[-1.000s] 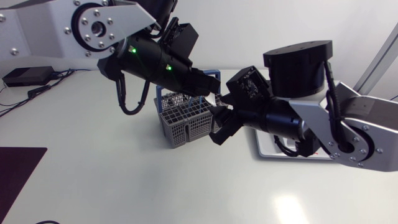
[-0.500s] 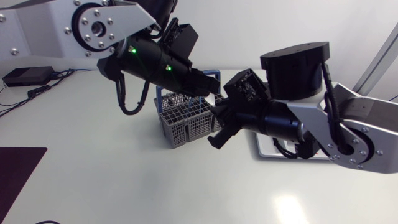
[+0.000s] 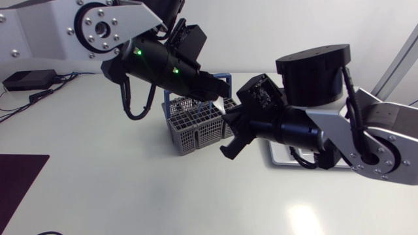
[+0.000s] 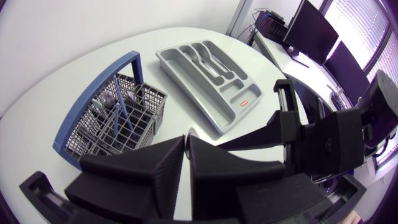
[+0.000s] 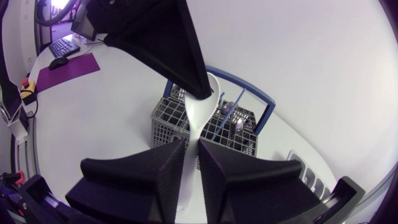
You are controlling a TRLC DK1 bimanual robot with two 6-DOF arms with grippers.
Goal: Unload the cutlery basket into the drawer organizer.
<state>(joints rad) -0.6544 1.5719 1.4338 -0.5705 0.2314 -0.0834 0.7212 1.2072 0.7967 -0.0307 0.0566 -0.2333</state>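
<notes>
- The cutlery basket (image 3: 194,127) – grey mesh with a blue hoop handle – stands upright on the white table (image 3: 130,189), and both grippers meet just above its near corner.
- The right gripper (image 5: 189,162) is at the basket's side toward the organizer. Its fingers are closed on the handle of a white spoon (image 5: 200,112), which fills the narrow gap between them.
- The spoon slants up over the basket, clear of its rim, with its bowl end uppermost.
- The left gripper (image 4: 186,152) comes down over the basket from the left. Its fingers are drawn to a thin slit and pinch the bowl end of the spoon, so both grippers hold it at once.
- Inside the basket, a few pieces of cutlery (image 5: 233,121) stand in its cells, some with blue handles.
- The drawer organizer (image 4: 211,68) – a grey tray – lies flat near the basket, not touching it, and already has metal cutlery in its long slots.
- A dark purple mat (image 3: 19,176) lies well apart from the basket.
</notes>
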